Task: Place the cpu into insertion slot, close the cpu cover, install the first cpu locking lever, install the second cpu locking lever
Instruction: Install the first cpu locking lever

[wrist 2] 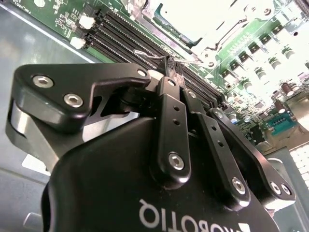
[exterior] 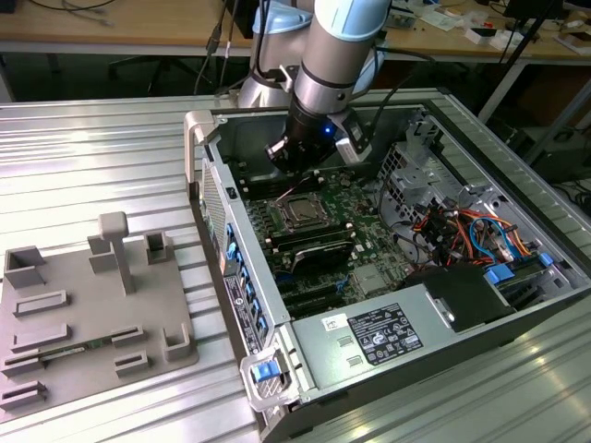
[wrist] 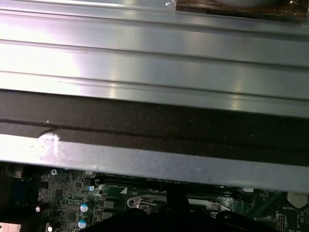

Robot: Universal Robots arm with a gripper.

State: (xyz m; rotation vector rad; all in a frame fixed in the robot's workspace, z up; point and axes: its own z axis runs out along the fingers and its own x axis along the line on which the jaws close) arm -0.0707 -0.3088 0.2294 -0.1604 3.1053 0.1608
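In the exterior view, 1 arm [exterior: 337,46] reaches down into 1 open computer case [exterior: 242,277] lying on a ribbed metal table [exterior: 92,157]. Its 1 gripper [exterior: 297,164] hangs just beyond the far edge of the insertion slot [exterior: 302,224] on the green motherboard [exterior: 369,221]. The cpu [exterior: 301,211] sits in that slot, its silver face showing through the window of the lowered cpu cover [exterior: 288,220]. 1 grey fixture tray [exterior: 55,351] lies on the table at the exterior view's left, apart from the case.

In the second wrist view, the 2 fingers [wrist 2: 170,125] are drawn together. 1 thin wire lever [wrist 2: 147,53] runs to their tips, and whether it is pinched cannot be told. A bank of long black memory slots [wrist 2: 130,36] lies beside them.

In the first wrist view, 1 ribbed metal panel [wrist: 145,58] and 1 dark band [wrist: 145,125] lie above a strip of the motherboard.
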